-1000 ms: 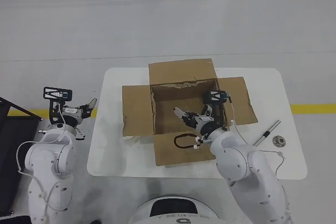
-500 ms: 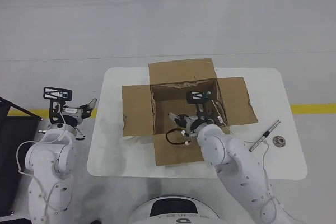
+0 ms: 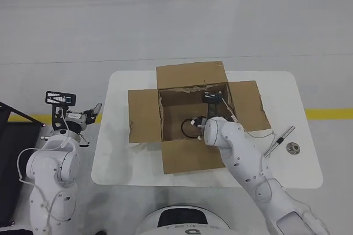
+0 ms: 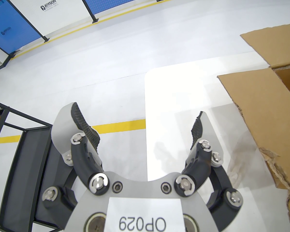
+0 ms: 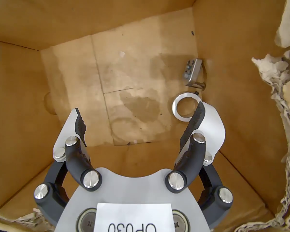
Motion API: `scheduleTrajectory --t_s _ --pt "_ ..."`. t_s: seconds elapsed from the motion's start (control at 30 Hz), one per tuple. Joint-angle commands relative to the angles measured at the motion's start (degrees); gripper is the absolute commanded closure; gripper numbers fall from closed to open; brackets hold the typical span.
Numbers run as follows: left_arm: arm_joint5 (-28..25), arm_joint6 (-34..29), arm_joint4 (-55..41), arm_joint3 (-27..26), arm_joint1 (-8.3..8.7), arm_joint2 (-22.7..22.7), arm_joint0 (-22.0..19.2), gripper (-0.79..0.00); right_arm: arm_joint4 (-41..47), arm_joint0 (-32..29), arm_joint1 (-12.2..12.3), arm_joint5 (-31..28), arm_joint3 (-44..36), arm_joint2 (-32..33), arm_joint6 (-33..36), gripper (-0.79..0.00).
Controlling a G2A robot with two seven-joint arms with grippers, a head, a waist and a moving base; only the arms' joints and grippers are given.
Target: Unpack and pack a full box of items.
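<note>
The right end effector [image 5: 139, 108] is inside the box [image 3: 191, 75], wide open and empty. A metal ring [image 5: 184, 95] and a small metal block [image 5: 192, 69] lie near one corner of its floor. A rod [image 3: 279, 140] and a round part [image 3: 292, 147] are out on the tabletop [image 3: 123, 153], at the right of the top view. Unpacking looks about half done; packing comes after.

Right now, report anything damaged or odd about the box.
The cardboard box is damaged: its rim is torn and frayed, paper layers peeling. Dark stains blotch its floor. The metal ring and small bracket inside look intact.
</note>
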Motion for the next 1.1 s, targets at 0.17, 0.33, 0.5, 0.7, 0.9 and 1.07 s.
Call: scheduleTrajectory --t_s 0.17,0.33,0.5,0.7,0.9,1.07 --pt "0.0 0.0 0.0 0.0 0.00 0.0 0.0 -0.785 -3.5 -3.8 -1.3 -1.4 -2.3 5.1 1.5 -0.785" --pt "0.0 0.0 0.0 0.0 0.00 0.0 0.0 -0.785 -4.7 -2.1 -2.7 -4.5 -0.8 5.0 4.5 -0.785" --pt "0.0 0.0 0.0 0.0 0.00 0.0 0.0 -0.785 -5.1 3.6 -4.3 -5.2 7.1 4.3 5.2 -0.785" --pt "0.0 0.0 0.0 0.0 0.00 0.0 0.0 -0.785 -8.1 8.1 -5.9 -5.3 14.9 3.4 5.4 -0.785" --pt "0.0 0.0 0.0 0.0 0.00 0.0 0.0 -0.785 -9.4 11.2 -7.5 -5.3 22.0 3.2 5.4 -0.785" --pt "0.0 0.0 0.0 0.0 0.00 0.0 0.0 -0.785 -8.8 12.7 -8.6 -5.0 25.4 3.2 5.0 -0.785"
